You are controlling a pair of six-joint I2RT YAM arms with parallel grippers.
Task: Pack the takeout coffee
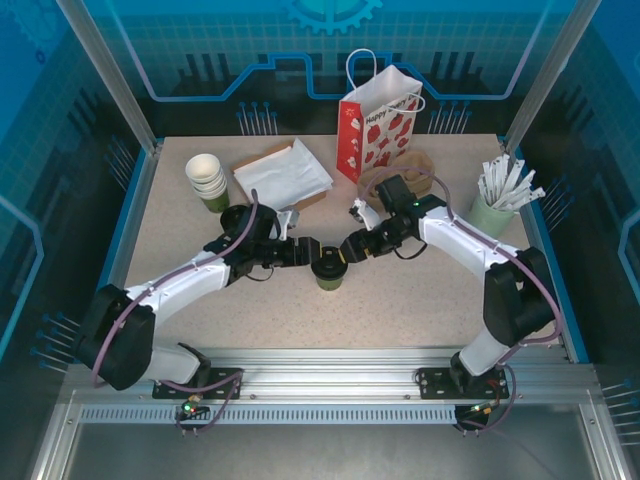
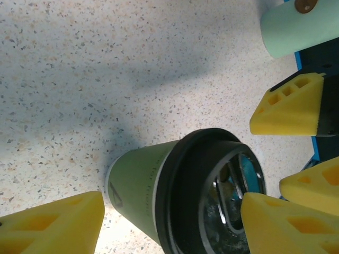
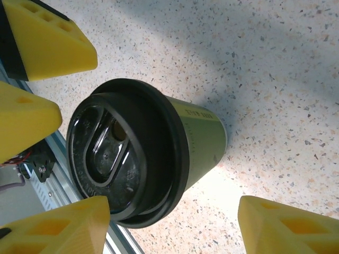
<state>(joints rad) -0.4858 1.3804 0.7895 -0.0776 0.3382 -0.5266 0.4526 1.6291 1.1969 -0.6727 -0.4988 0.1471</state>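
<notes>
The takeout coffee point(image 1: 329, 271) is a small olive-green paper cup with a black lid, standing upright mid-table. Both grippers meet at it. My left gripper point(image 1: 311, 252) comes from the left and is open, its yellow fingers point(image 2: 53, 227) straddling the cup point(image 2: 143, 185) at lid height. My right gripper point(image 1: 350, 246) comes from the right and is also open, its fingers point(image 3: 286, 227) spread either side of the cup point(image 3: 198, 140), with a gap on the far side. Each wrist view also catches the other gripper's yellow fingers beside the lid.
A strawberry-print paper bag point(image 1: 378, 135) stands upright at the back centre. White napkins point(image 1: 283, 172) and a stack of white cups point(image 1: 207, 178) sit back left. A pale green cup of white sticks point(image 1: 497, 205) stands at the right. A brown paper item point(image 1: 432, 165) lies behind the right arm.
</notes>
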